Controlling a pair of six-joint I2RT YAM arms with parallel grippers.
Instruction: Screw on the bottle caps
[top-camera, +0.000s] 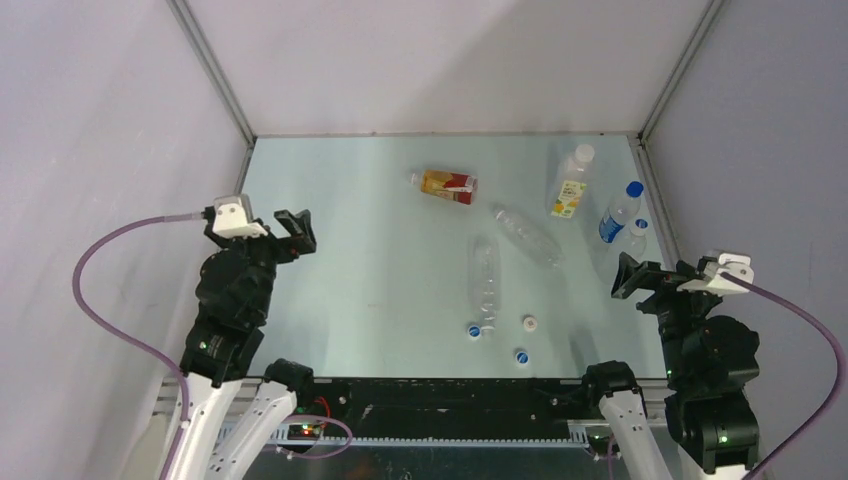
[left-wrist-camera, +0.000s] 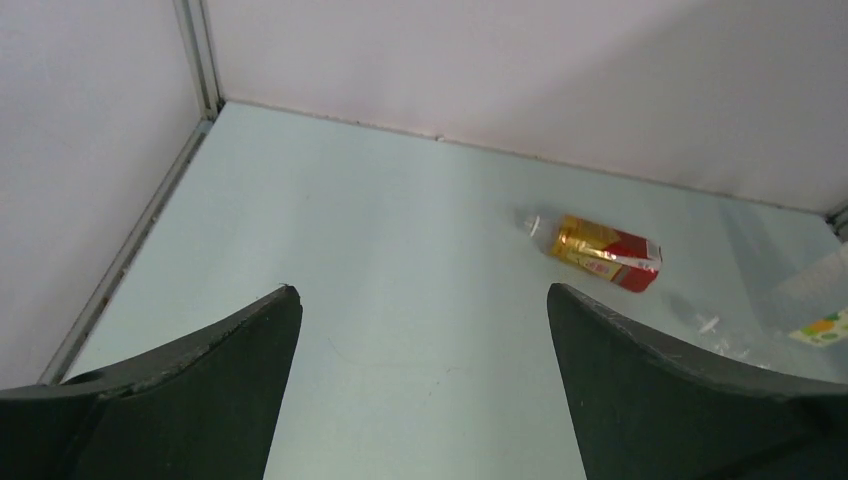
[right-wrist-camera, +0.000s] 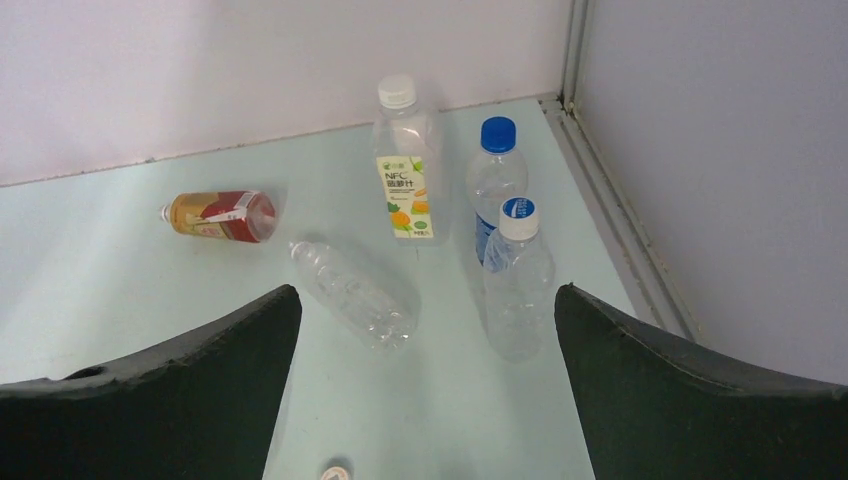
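Three bottles lie capless on the table: an amber one with a red-orange label (top-camera: 447, 185) (left-wrist-camera: 600, 252) (right-wrist-camera: 222, 215) and two clear ones (top-camera: 528, 235) (top-camera: 486, 278) (right-wrist-camera: 350, 293). Near the front edge lie three loose caps, a blue one (top-camera: 474, 331), a white one (top-camera: 529, 322) and another blue one (top-camera: 521, 356). My left gripper (top-camera: 295, 230) (left-wrist-camera: 420, 295) hovers open at the left, well apart from the amber bottle. At the right my right gripper (top-camera: 635, 277) (right-wrist-camera: 428, 292) is open too, facing the bottles with nothing between its fingers.
A yellow-labelled bottle (top-camera: 570, 185) (right-wrist-camera: 405, 165), a blue-labelled bottle (top-camera: 618, 213) (right-wrist-camera: 495, 180) and a clear bottle (top-camera: 638, 235) (right-wrist-camera: 518, 280) stand capped at the back right by the wall. Grey walls enclose the table on three sides.
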